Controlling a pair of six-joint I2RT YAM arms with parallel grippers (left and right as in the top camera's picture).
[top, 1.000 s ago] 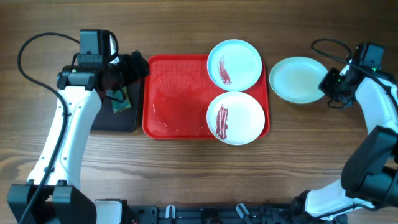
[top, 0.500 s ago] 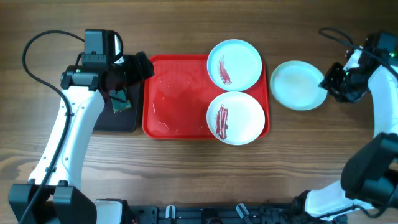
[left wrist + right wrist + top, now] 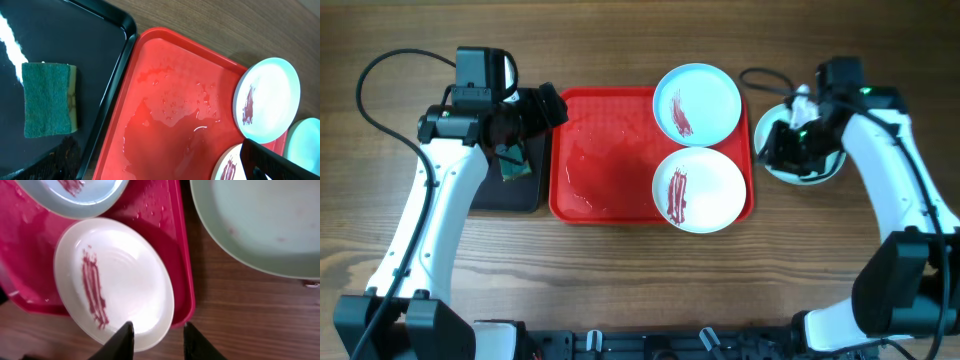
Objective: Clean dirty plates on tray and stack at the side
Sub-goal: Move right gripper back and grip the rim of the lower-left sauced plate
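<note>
The red tray (image 3: 605, 160) holds a pale mint-blue plate (image 3: 697, 103) and a white plate (image 3: 705, 190), both with dark red streaks. Another mint plate (image 3: 812, 168) lies on the table right of the tray, partly hidden under my right arm. My right gripper (image 3: 772, 145) hovers over that plate's left side, open and holding nothing. In the right wrist view its fingertips (image 3: 125, 337) frame the white plate's (image 3: 115, 280) near rim, with the mint plate (image 3: 260, 225) behind. My left gripper (image 3: 548, 110) hangs wide open and holding nothing near the tray's (image 3: 165, 100) left rim.
A black tray (image 3: 525, 195) lies left of the red one with a green sponge (image 3: 513, 165) on it; the sponge (image 3: 50, 100) lies flat in the left wrist view. Water pools on the red tray's bare left half.
My right gripper has opened off the mint plate's right edge, left the plate on the table, and swung left over it toward the tray. The left arm barely moved.
</note>
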